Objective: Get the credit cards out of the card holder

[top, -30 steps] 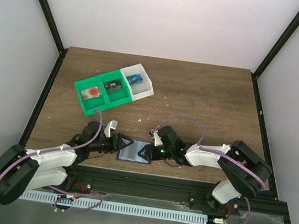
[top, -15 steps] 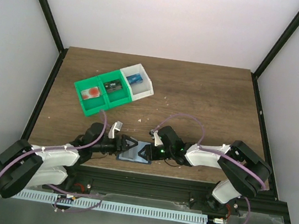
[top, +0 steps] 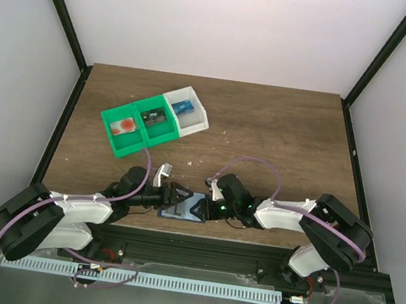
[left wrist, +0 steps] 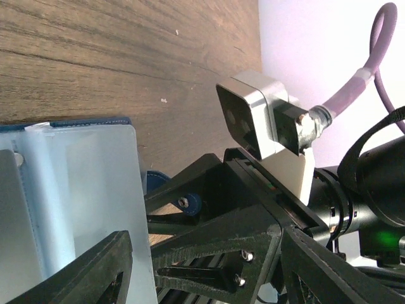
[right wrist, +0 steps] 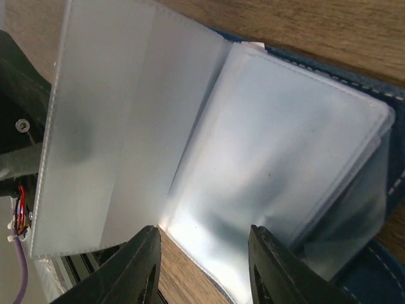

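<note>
The card holder (top: 182,209) lies open at the table's near edge, navy outside, with frosted clear sleeves (right wrist: 266,145) fanned out inside. Its blue snap tab (left wrist: 190,204) shows under the right gripper's fingers. My left gripper (top: 173,196) comes in from the left with its jaws wide apart (left wrist: 209,278); its left finger (left wrist: 82,272) overlaps a sleeve's edge. My right gripper (top: 200,207) faces it from the right, open (right wrist: 205,272), straddling the lower edge of a sleeve without clamping it. No credit cards show through the sleeves.
A green two-bin tray (top: 130,140) joined to a white tray (top: 196,121) stands at the back left, each bin holding a small flat item. The table's near edge (top: 236,236) runs just below the holder. The two grippers nearly touch.
The left gripper has slid right, closer over the card holder. The right gripper's jaws have narrowed a little and its wrist has shifted slightly right.
</note>
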Robot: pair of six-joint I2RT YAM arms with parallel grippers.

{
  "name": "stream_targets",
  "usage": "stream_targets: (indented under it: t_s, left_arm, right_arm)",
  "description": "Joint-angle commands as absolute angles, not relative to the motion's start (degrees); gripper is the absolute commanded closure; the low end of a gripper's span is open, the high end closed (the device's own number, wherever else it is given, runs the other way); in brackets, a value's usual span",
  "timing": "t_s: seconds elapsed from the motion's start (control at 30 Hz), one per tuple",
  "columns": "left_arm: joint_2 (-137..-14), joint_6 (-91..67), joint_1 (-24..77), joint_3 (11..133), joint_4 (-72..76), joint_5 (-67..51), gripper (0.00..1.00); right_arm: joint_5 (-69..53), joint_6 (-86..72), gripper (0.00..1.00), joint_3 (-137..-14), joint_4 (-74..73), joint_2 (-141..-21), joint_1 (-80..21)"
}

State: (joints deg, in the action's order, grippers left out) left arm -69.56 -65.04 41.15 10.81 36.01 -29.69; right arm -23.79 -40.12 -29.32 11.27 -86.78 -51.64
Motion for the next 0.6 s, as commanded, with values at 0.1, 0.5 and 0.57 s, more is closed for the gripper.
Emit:
stream_targets:
  t_s: [0.1,0.5,0.57]
  left_arm:
    - [-72.8,-65.8,42.1,12.7,40.7,-29.0,0.34]
    - [-77.7,-66.1,44.9,18.3,42.0,-29.7,0.35]
    - [-77.4,-66.0,44.8,18.9,41.6,-29.7,0.35]
  right_arm:
    - [-21.4,-40.7,0.60,-27.1,9.6,-84.3,-52.0]
    - [-19.4,-41.6,0.59,-25.5,7.6,-77.6,-52.0]
    - [-19.1,-42.0,0.59,-24.9,7.3,-76.4,-52.0]
